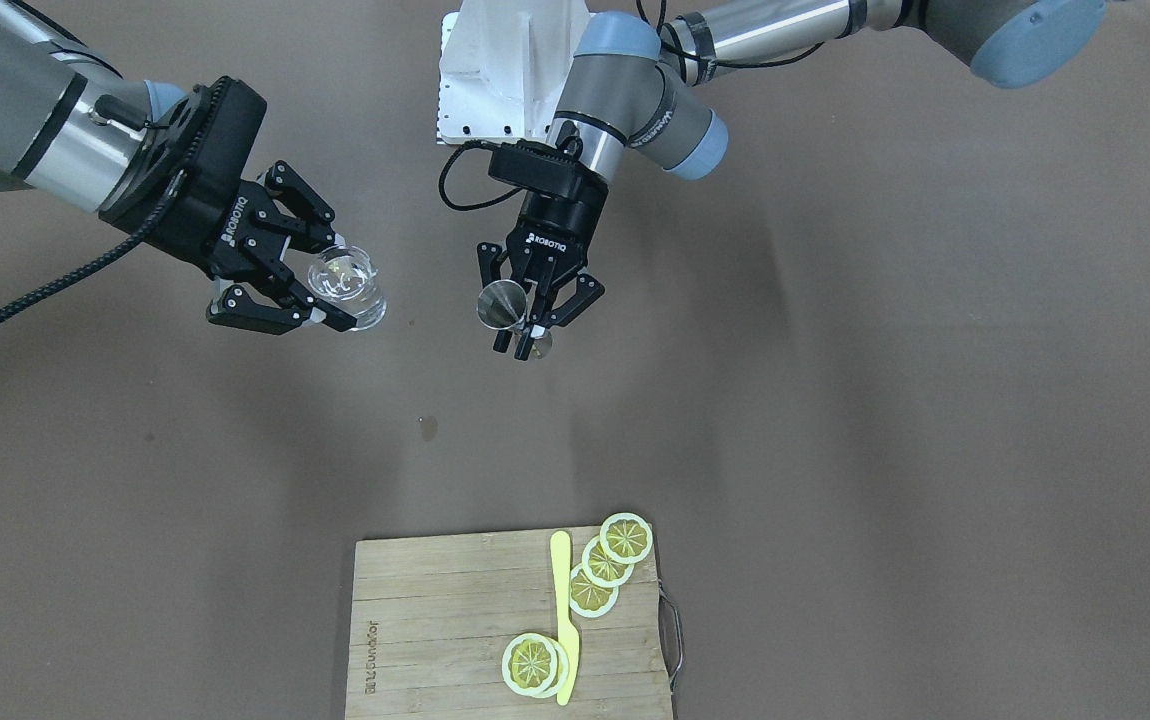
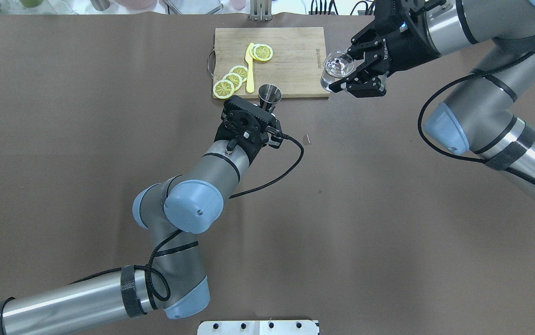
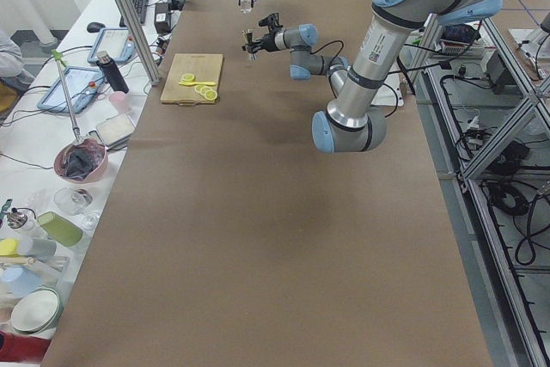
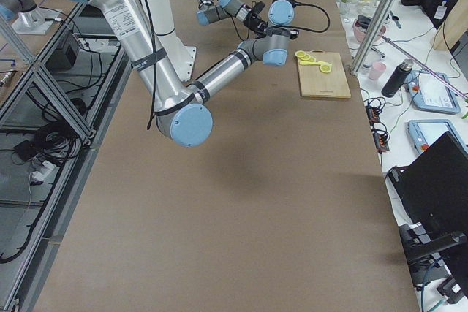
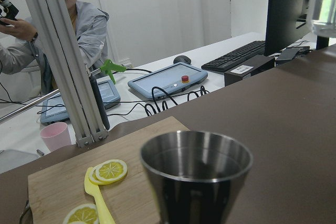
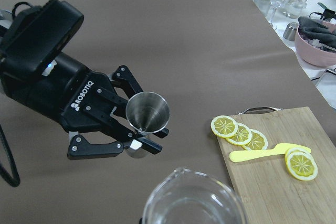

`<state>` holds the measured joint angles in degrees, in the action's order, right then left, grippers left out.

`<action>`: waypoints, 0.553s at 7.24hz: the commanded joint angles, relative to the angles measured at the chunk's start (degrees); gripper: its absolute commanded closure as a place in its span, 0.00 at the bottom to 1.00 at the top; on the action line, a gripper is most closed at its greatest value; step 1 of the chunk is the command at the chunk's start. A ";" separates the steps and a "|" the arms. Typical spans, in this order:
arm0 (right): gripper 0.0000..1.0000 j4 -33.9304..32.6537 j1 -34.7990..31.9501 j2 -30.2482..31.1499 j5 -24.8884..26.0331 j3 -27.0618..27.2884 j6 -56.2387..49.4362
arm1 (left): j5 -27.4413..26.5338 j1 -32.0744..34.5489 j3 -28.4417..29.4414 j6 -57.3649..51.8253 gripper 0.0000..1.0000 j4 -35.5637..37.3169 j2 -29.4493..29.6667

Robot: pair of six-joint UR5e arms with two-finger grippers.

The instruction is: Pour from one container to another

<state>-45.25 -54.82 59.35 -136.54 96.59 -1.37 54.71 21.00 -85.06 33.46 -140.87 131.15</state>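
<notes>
The left arm is seen bent at the elbow over the middle of the brown table (image 1: 885, 400), with its wrist reaching forward toward the far side. The left gripper (image 1: 527, 325) is closed on the stainless-steel jigger (image 1: 501, 303), gripping it at the narrow waist. The jigger is held upright, open cone upward, clear of the table surface; in the overhead view it appears at the near edge of the wooden cutting board (image 1: 435, 620). Whether anything is inside it cannot be told. The right arm is extended from the robot's right, its wrist turned so that the right gripper (image 1: 340, 285) slants downward and points toward the robot's left side. Its 2 fingers are clamped on opposite sides of the clear glass tumbler (image 1: 350, 280), which is held in the air with its mouth upward, slightly tilted. The tumbler and the jigger are held well apart, with open table below and between them. From the right wrist view, the tumbler rim is seen in the foreground and the jigger's mouth beyond it. On the board, 5 lemon slices (image 1: 625, 538) and 1 yellow knife (image 1: 563, 610) are recorded. A small dark spot (image 1: 428, 428) is noted on the table between the grippers and the board.
</notes>
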 commanded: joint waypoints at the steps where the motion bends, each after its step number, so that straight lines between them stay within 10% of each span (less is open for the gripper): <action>1: 1.00 -4.74 1.20 -2.03 0.93 0.27 -0.21 | -0.13 0.00 0.42 0.03 1.00 -0.46 0.51; 4: 1.00 -9.75 2.34 -4.23 1.63 0.44 -1.17 | -0.31 0.00 1.65 0.03 1.00 -0.72 1.12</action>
<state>-52.99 -52.92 56.12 -135.18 96.99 -1.86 54.48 21.00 -83.98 33.51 -141.44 132.06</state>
